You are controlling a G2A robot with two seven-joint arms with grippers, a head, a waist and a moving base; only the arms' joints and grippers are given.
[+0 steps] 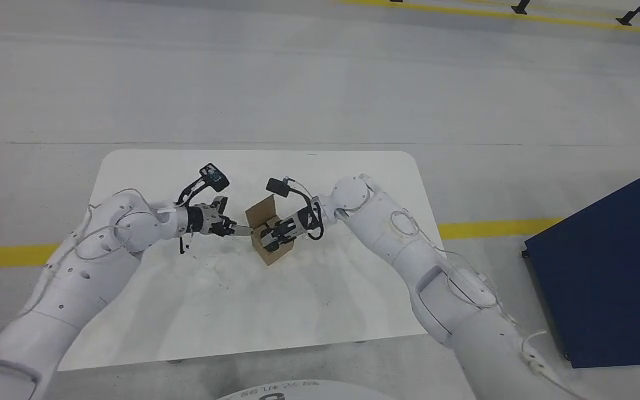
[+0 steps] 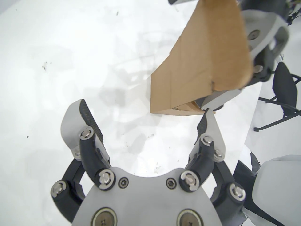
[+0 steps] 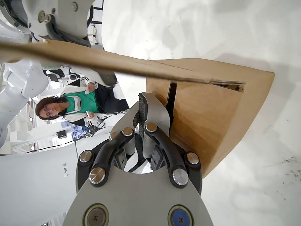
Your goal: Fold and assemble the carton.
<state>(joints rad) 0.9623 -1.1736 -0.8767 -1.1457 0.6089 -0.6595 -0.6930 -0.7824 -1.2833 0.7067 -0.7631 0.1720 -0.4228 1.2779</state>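
1. Top view: the brown cardboard carton (image 1: 263, 212) stands near the middle of the white rectangular table (image 1: 340, 300). The left arm comes in from the left edge with its forearm low, and the left end effector (image 1: 236, 230) is just beside the carton. The right arm bends in from the right edge, and the right end effector (image 1: 272, 238) is against the carton's near side. A dark blue flat panel (image 1: 600, 270) lies on the floor beyond the right edge.
2. Left wrist view: the left end effector (image 2: 143, 118) is released. Its fingers are spread wide over bare table with nothing between them, and one fingertip is close to the carton's (image 2: 204, 55) lower corner. A black folding chair (image 2: 284, 90) stands beyond the table's edge.
3. Right wrist view: the right end effector (image 3: 142, 104) is clenched, with nothing seen between its fingers. It lies beside the carton's (image 3: 211, 118) side wall. A long cardboard flap (image 3: 117, 62) crosses above it and hides part of the left arm.
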